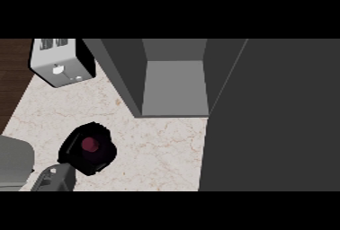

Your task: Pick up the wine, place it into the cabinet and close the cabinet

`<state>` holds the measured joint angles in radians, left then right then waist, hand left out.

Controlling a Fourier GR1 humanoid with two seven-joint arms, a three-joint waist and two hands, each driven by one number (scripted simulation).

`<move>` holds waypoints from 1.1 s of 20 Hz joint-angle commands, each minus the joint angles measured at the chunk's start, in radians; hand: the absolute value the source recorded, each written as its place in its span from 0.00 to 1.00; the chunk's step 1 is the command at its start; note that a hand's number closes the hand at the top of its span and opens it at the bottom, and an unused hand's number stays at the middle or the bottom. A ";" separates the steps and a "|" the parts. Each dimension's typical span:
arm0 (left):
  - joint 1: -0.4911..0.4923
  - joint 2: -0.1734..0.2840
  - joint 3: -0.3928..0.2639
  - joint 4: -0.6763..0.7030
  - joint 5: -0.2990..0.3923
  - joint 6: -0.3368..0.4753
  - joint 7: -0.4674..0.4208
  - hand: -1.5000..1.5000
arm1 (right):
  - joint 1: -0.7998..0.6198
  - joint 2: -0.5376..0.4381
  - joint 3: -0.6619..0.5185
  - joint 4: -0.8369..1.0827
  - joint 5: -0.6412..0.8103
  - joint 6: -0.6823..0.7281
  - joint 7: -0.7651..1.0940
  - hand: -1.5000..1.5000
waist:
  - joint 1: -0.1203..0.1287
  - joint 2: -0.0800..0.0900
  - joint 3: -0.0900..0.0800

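The wine bottle (90,143) is seen from straight above, showing as a dark red round top. My left hand (100,161) is shut round it, black fingers hiding the bottle's body, over the marble counter (156,148) at the lower left. The grey forearm comes in from the lower left edge. The cabinet (174,85) stands open behind and to the right, with a bare grey shelf inside. Its dark door (272,117) is swung open and fills the right side of the view. The hand is to the front left of the cabinet opening, apart from it.
A silver toaster (60,63) stands at the back left of the counter. A pale grey block (15,161) sits at the left edge beside my forearm. Dark wood floor (13,67) shows beyond the counter's left edge.
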<state>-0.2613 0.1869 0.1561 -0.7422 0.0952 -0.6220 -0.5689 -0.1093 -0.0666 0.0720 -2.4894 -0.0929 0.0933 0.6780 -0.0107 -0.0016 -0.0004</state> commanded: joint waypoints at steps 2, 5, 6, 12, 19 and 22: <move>0.050 -0.019 -0.033 -0.051 -0.070 0.062 -0.176 1.00 | 0.030 -0.010 -0.018 -0.123 -0.079 0.004 0.046 0.00 | 0.004 0.000 0.000; 0.117 -0.034 0.028 -0.123 -0.022 0.204 -0.124 1.00 | 0.120 0.003 0.003 -0.123 -0.067 0.032 -0.001 0.00 | 0.009 -0.004 0.002; 0.113 -0.004 0.067 -0.142 0.002 0.221 -0.137 1.00 | 0.008 -0.001 -0.028 -0.078 -0.061 -0.004 0.029 0.00 | 0.020 -0.004 0.001; 0.206 -0.033 0.077 -0.341 -0.021 0.370 -0.157 1.00 | 0.066 -0.021 -0.083 -0.100 -0.155 0.040 0.013 0.00 | 0.014 -0.005 0.003; 0.271 -0.155 -0.020 -0.686 0.054 0.377 0.068 1.00 | 0.044 0.011 -0.019 -0.075 -0.064 0.017 0.016 0.00 | 0.018 -0.005 0.002; 0.325 -0.144 -0.029 -0.806 0.093 0.366 0.152 1.00 | 0.026 -0.010 -0.061 -0.093 -0.121 0.023 0.044 0.00 | 0.015 -0.002 0.001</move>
<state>0.0124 0.0772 0.1635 -1.3898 0.1536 -0.2662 -0.5240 -0.0995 -0.0648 0.0511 -2.4865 -0.0983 0.1110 0.6823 0.0048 -0.0053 0.0011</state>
